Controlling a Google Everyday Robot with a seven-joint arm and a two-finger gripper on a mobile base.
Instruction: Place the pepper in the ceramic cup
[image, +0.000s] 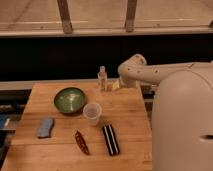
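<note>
Hovering beside the bottle (102, 78), gripper (115, 85) (jaws apart); pepper (81, 142) untouched.

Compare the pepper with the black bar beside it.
The pepper is dark red, slender and curved; the black bar is straight, wider and longer. Both lie flat near the table's front edge; the tool is at the back edge by the bottle.

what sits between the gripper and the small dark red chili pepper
In the camera view, the small pale ceramic cup stands between the dark red chili pepper and the gripper, which hangs beside the small clear bottle.
</note>
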